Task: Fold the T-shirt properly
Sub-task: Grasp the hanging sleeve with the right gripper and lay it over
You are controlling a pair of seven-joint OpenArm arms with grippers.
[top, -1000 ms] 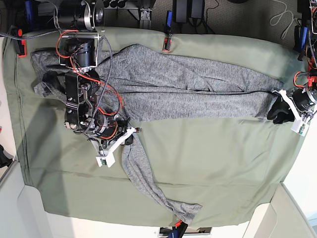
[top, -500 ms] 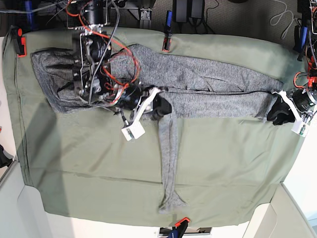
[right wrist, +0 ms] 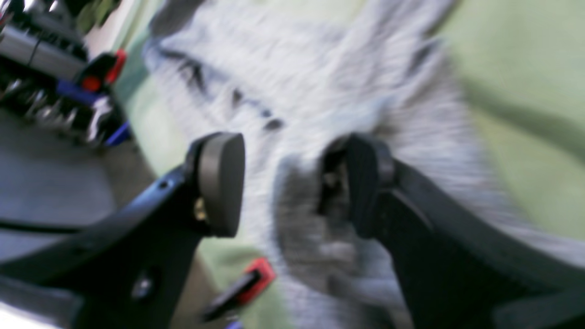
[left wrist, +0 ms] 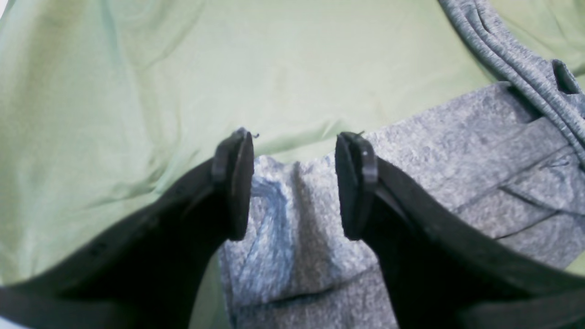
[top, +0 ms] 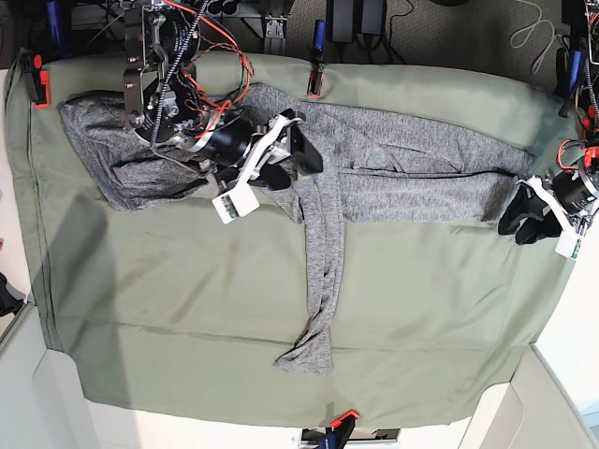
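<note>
- The T-shirt [top: 374,168] lies stretched in a long band across the far half of the desk, on the olive-green cloth [top: 187,309], with one narrow strip trailing toward the near edge.
- My right gripper [top: 285,150] sits over the middle of that band, where the strip branches off. In its wrist view the jaws stand spread with grey knit between them, touching one pad but not pinched; that view is blurred, so I can't say more.
- My left gripper [left wrist: 292,183] is at the band's end near the desk edge, jaws apart, hovering well above a hem corner.
- I judge the fabric light, soft and floppy: it will sag, drag and wrinkle rather than hold a shape, and it will likely cling a little to the cloth under it.
- I'd take hold at hems or doubled edges, pinching all layers together; a single layer would likely slide out or peel the fold open.
- The trailing strip needs lifting clear before moving, or it will bunch.
</note>
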